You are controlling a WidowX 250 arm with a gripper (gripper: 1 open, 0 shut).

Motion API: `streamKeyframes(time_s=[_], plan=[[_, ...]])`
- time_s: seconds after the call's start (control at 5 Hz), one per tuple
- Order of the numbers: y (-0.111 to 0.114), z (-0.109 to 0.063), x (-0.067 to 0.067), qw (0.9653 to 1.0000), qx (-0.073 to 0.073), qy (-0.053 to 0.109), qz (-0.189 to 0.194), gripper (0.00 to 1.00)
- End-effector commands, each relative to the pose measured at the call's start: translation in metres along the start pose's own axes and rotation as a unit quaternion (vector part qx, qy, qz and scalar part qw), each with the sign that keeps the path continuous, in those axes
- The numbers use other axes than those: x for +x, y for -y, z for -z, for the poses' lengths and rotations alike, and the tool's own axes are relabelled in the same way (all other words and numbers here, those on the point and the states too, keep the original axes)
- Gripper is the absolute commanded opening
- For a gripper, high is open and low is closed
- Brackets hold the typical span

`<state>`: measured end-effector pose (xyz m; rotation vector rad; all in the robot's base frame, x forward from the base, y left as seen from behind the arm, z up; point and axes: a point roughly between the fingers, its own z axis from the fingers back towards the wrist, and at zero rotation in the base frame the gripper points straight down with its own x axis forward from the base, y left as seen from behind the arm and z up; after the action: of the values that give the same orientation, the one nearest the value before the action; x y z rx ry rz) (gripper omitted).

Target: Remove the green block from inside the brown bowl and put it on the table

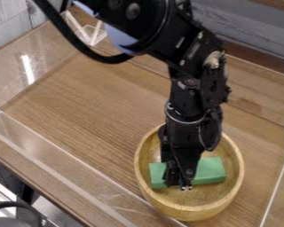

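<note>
Camera view: one arm reaches straight down into a bowl at the near right of a walled tabletop.
Green block (209, 168): lies flat on the floor of the brown bowl (162, 200), partly hidden by the arm.
Gripper (185, 179): fingers clenched on the green block's left half, tips down at its surface.
Table (85, 106): bare wood grain to the left, well apart from the bowl, offers a landing spot.
Step in hand: securing the grasp before the lift, it appears.
Doing it well: rise vertically until the block clears the thick rim, keeping the grip firm, then carry sideways; dragging early could tip the bowl.
</note>
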<state>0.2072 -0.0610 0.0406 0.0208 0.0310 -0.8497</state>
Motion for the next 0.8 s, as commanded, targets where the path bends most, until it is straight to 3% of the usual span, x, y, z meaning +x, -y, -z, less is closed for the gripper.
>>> streamKeyframes(time_s=[0.0,0.6], plan=[[-0.0042,-0.0085,0.0005,0.9998,0.009,0.016,-0.012,0.00],[-0.0059,-0.0046,-0.0003,0.9994,0.008,0.021,-0.026,0.00]])
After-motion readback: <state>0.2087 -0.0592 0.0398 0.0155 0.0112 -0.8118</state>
